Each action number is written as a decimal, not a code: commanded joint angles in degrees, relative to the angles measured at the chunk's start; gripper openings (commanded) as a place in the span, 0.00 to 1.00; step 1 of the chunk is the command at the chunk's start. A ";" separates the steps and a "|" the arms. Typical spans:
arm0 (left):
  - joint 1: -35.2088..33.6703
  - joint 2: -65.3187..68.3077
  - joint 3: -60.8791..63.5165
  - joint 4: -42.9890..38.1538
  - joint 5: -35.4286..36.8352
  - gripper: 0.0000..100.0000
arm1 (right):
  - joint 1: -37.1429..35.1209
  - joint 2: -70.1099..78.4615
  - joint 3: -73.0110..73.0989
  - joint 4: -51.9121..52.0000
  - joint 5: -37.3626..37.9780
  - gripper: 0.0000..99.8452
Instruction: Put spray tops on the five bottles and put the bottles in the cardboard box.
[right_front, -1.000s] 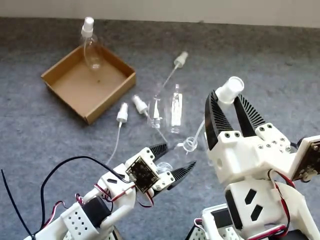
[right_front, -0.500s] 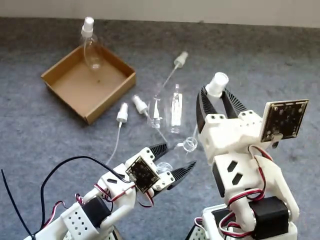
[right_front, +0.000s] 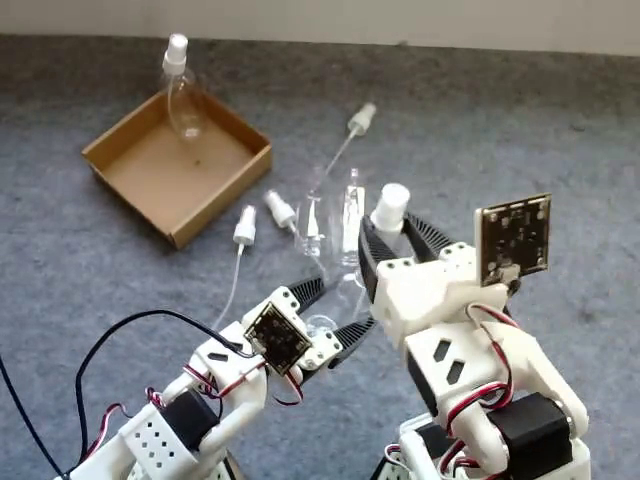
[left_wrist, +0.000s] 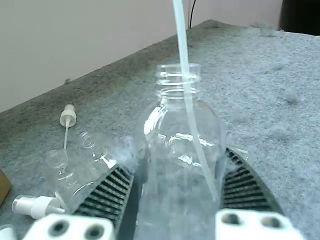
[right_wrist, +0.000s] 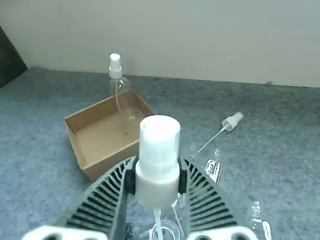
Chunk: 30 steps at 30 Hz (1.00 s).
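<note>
My left gripper (right_front: 337, 310) is shut on a clear open-necked bottle (left_wrist: 177, 130), held upright low in the high view's middle. Just above it my right gripper (right_front: 392, 225) is shut on a white spray top (right_wrist: 159, 150). The top's thin tube (left_wrist: 187, 90) runs down through the bottle's neck, and its cap (right_front: 390, 203) stands well above the neck. The cardboard box (right_front: 220, 215) lies at the back left with one capped bottle (right_front: 183, 100) standing at its far edge. Two bare bottles (right_front: 310, 225) (right_front: 351, 215) lie on the carpet beyond the grippers.
Three loose spray tops lie on the grey carpet: two (right_front: 244, 225) (right_front: 280, 210) between the box and the lying bottles, one (right_front: 360, 118) farther back. A black cable (right_front: 120, 335) loops beside the left arm. A pale wall borders the far side.
My right gripper has swung left and down with the spray top, bringing its tube into the bottle's neck. The left gripper with the bottle has shifted slightly to the left.
</note>
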 joint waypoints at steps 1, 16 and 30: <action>-0.84 -0.84 -1.71 -0.35 0.53 0.07 | -1.27 -0.31 -0.22 1.36 0.70 0.02; -0.84 -0.84 -1.98 -0.35 0.53 0.07 | -1.54 -0.31 -0.13 9.54 5.89 0.02; -0.84 -0.84 -2.07 -0.35 0.53 0.07 | -1.54 -0.31 -0.48 14.02 6.07 0.17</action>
